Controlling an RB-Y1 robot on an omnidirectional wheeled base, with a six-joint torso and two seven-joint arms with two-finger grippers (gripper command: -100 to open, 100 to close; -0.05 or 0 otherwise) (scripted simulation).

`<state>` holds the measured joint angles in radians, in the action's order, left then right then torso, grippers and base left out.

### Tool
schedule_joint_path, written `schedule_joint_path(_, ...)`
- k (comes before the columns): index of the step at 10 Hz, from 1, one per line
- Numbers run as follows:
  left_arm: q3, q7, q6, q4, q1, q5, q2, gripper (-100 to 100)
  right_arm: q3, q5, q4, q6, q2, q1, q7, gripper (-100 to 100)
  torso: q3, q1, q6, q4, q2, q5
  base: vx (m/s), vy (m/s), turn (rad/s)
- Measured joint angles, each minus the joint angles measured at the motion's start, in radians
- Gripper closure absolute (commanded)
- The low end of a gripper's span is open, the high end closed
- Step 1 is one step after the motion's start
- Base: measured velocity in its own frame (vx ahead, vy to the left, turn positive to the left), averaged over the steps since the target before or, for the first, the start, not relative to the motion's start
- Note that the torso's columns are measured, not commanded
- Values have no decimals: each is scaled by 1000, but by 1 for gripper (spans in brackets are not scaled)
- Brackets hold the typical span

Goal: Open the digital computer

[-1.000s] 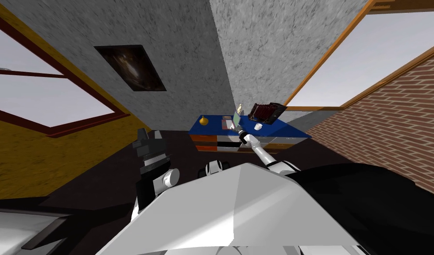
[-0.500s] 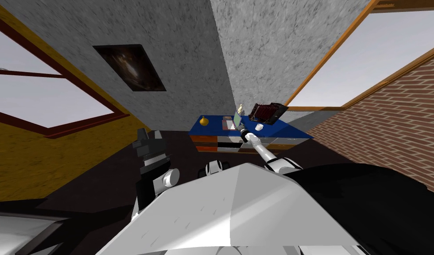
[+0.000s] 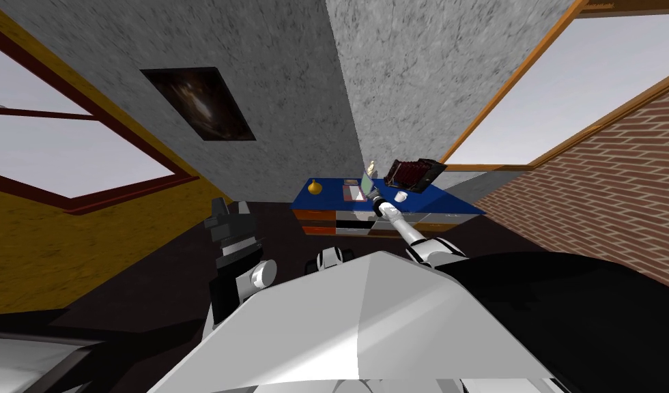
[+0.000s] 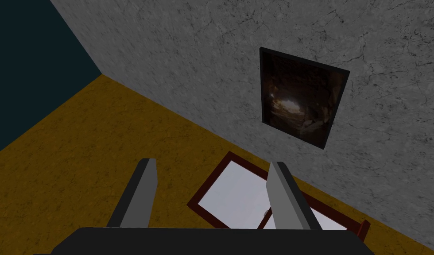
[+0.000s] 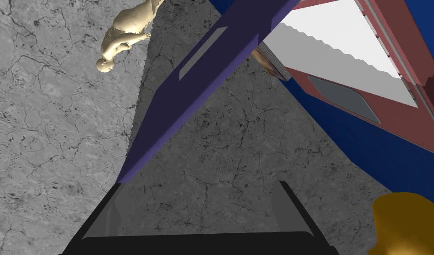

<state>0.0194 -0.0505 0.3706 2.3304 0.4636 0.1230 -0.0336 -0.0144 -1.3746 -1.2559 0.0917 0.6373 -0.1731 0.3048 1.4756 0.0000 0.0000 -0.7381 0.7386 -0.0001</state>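
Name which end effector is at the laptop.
The right end effector, open beside the raised purple lid of the laptop on the blue desk; the left end effector, also open, is far from it.

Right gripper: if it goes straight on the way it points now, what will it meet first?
Probably the laptop lid, whose dark blue edge slants away from one finger of the right gripper; beyond it stands the grey wall. Depth is unclear.

The laptop [image 5: 198, 88], figurine [image 5: 121, 33] and yellow object [image 5: 406, 221] are cut off at the edges.
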Motion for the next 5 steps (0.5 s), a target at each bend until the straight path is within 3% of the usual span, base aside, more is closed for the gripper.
schedule_joint_path(2,0,0,0,0,0,0,0,0,-31,25,17,39,37,-14,44,-100,0,0,0,0,-1,0,26,11,0)
schedule_joint_path(4,0,0,0,0,0,0,0,0,6,-48,40,25,16,-24,24,-100,0,0,0,0,0,0,10,5,1)
schedule_joint_path(5,0,0,0,0,0,0,0,0,-2,-32,44,33,28,-29,47,-100,0,0,0,0,0,0,12,6,0)
